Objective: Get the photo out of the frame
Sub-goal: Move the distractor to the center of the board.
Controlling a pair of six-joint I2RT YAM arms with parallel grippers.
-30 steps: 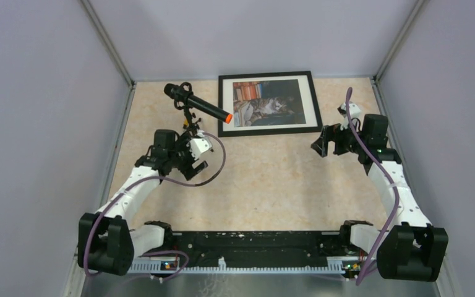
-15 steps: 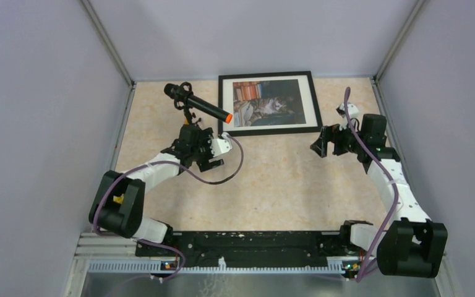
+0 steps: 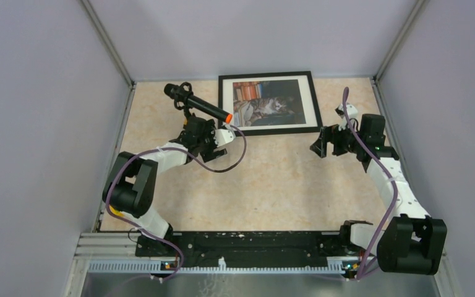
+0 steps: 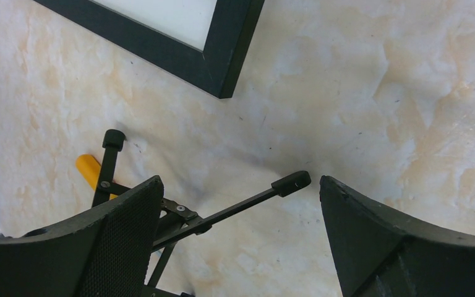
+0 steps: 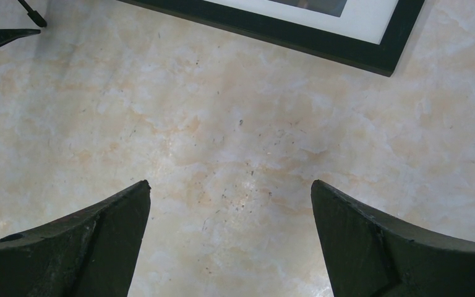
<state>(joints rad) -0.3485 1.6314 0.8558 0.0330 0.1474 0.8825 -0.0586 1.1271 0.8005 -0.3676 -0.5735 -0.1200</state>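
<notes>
Reaching forward, my left claw (image 3: 201,132) has swung down from mid-table (image 3: 272,179) over the last second. It now sits just beside the near left corner of the frame (image 3: 269,129), under the mic (image 3: 196,106). The arm's elbow has moved forward too. The jaws stand wide and hold nothing. My left wrist view shows this claw hanging over bare table, one tripod (image 4: 235,207) leg running across between the fingers. The frame's corner is just ahead, apart from both fingers. A small yellow piece (image 4: 89,170) lies by another leg.

My right claw (image 3: 320,143) has hardly moved. It hovers near the frame's near right corner, jaws wide too, and empty. Its wrist view shows bare table between the fingers and the frame's black edge ahead, untouched.

The frame lies face up at the far edge of the table, where it lay a second ago. The photo (image 3: 266,102) is inside it, cat and books showing, with the white margin all around.
</notes>
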